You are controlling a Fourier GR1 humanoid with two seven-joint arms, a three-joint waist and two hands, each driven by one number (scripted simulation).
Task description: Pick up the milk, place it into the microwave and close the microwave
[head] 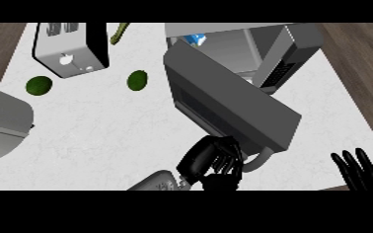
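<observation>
In the head view we see the microwave [291, 49] standing at the upper right of the white counter [94, 123], its cavity facing us and its door [233, 103] swung out toward the lower middle of the view. Inside the cavity, at the upper left corner, we note a small blue-and-white item (most likely the milk [194, 40], though only a part of it shows above the door's edge). The left hand [207, 160] sits at the door's lower end, its fingers bent and resting against the door's edge beside the grey handle [256, 163]; we cannot tell whether they wrap round the handle or merely press against it. The right hand [354, 170] shows at the lower right edge, fingers straight, apart and pointing up, holding nothing. On the left part of the counter we see a toaster [73, 49], two dark green round fruits [39, 85] [137, 80], and a thin green vegetable [119, 33] near the toaster's right side.
</observation>
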